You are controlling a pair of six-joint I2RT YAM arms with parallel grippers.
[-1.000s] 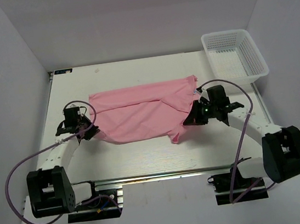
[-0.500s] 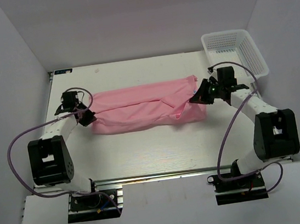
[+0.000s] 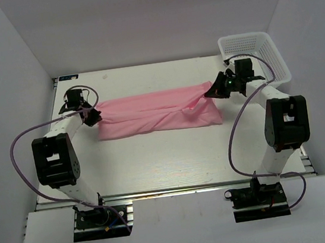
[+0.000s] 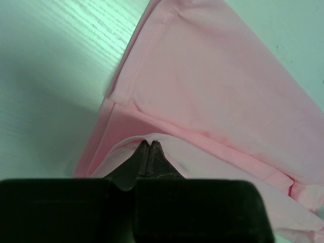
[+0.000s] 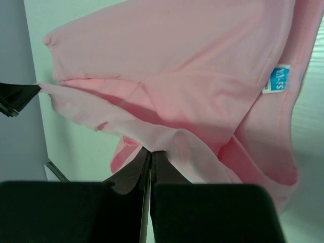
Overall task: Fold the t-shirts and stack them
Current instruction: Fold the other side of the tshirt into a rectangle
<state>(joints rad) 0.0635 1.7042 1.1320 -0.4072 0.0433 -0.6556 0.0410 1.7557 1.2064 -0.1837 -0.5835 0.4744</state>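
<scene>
The light-pink t-shirt [image 3: 155, 111] lies across the far middle of the table as a long folded band. My left gripper [image 3: 91, 116] is shut on the shirt's left end; in the left wrist view its closed fingertips [image 4: 148, 145] pinch a thin fold of the pink cloth [image 4: 217, 91]. My right gripper [image 3: 212, 90] is shut on the shirt's right end; in the right wrist view its tips [image 5: 151, 152] pinch a raised fold of the shirt [image 5: 177, 76]. A blue neck label [image 5: 277, 79] shows there.
A white plastic mesh basket [image 3: 256, 61] stands at the far right corner, just behind the right gripper. White walls close in the left, right and back. The arm bases and rail run along the near edge [image 3: 177, 190].
Both grippers have carried the near edge of the shirt away from the bases to the far side, folding it over into a narrower band. Both arms now reach further out.
</scene>
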